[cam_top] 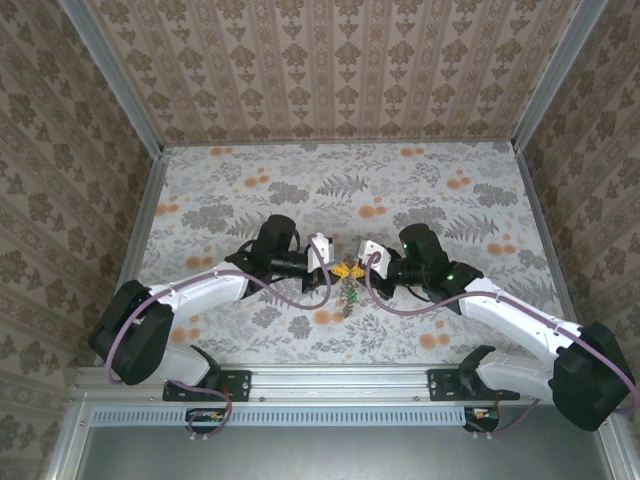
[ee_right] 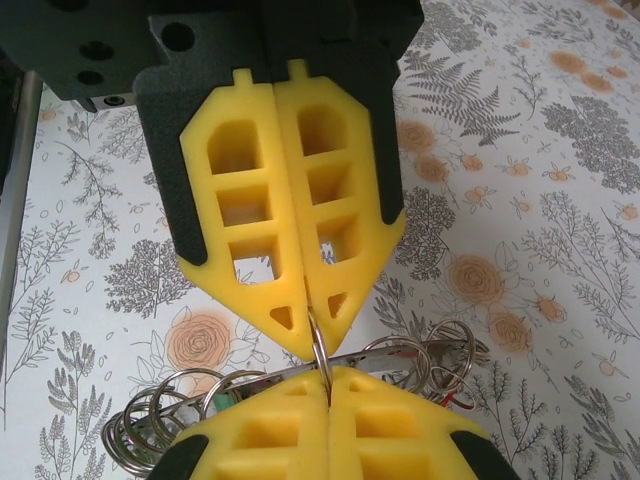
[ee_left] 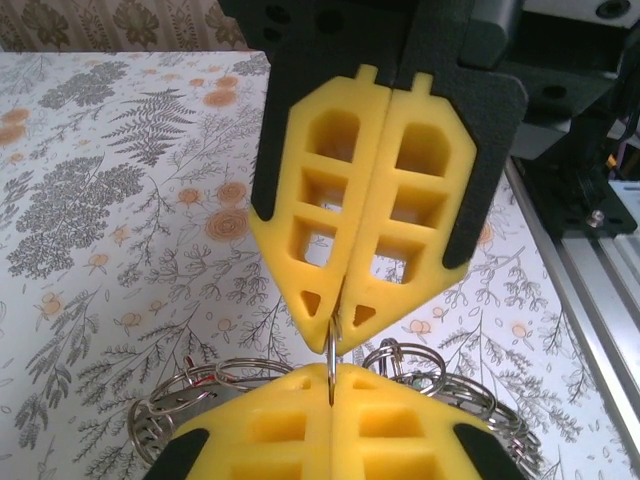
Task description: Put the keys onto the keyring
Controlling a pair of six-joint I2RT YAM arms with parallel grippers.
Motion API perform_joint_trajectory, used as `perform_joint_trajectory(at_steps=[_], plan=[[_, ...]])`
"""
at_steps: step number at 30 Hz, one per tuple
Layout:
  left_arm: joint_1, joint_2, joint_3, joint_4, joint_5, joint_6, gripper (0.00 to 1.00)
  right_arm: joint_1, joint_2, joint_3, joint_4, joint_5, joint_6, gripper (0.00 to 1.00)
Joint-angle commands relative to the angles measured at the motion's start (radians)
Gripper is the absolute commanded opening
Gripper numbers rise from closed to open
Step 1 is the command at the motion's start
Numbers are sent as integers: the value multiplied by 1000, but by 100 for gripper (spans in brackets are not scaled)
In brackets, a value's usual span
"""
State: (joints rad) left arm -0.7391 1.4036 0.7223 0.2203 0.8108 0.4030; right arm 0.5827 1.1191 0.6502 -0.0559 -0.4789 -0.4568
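My two grippers meet tip to tip above the table's middle, left gripper [cam_top: 338, 270] and right gripper [cam_top: 356, 268]. Both pairs of yellow pads are shut on one thin metal split ring [ee_left: 330, 352], held edge-on between them. In the left wrist view my left gripper [ee_left: 332, 378] is below and the right gripper [ee_left: 338, 316] above. In the right wrist view my right gripper [ee_right: 328, 380] is below and the left gripper [ee_right: 312, 342] above. Under the pads hangs a bunch of wire rings [ee_right: 160, 425] with a flat metal band [ee_right: 440, 352], seemingly the keyring's edge. Red [ee_right: 455, 396] and green [ee_right: 222, 398] bits of the keys peek out.
The floral table cover [cam_top: 300, 190] stretches around the grippers. Patterned walls [cam_top: 330, 70] enclose the back and sides. An aluminium rail [cam_top: 340, 380] with the arm bases runs along the near edge.
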Motion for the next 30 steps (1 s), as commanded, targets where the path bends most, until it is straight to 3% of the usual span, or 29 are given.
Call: perform_joint_trajectory(at_steps=[1,4,9,12,16,18,23,30], plan=[[-3,-8,19,-14,19,14,0,-6,-11,3,45,-11,16,0],[-3,-8,18,-14,19,17,0,-6,-18,2,43,7,31,3],[-1,-23,14,-10,8,16,0,-7,-94,-26,25,86,128,22],[1,-34,9,3,-5,6,0,-42,-167,-24,-18,153,323,34],[4,-40,6,13,-10,-10,0,-167,-192,52,-215,294,616,48],[4,-40,6,13,-11,-15,0,-244,-160,80,-326,367,722,48],[6,-46,7,12,-17,-29,0,-447,4,130,-568,408,869,44],[6,-66,-1,5,-28,-45,0,-527,165,146,-667,505,870,42]])
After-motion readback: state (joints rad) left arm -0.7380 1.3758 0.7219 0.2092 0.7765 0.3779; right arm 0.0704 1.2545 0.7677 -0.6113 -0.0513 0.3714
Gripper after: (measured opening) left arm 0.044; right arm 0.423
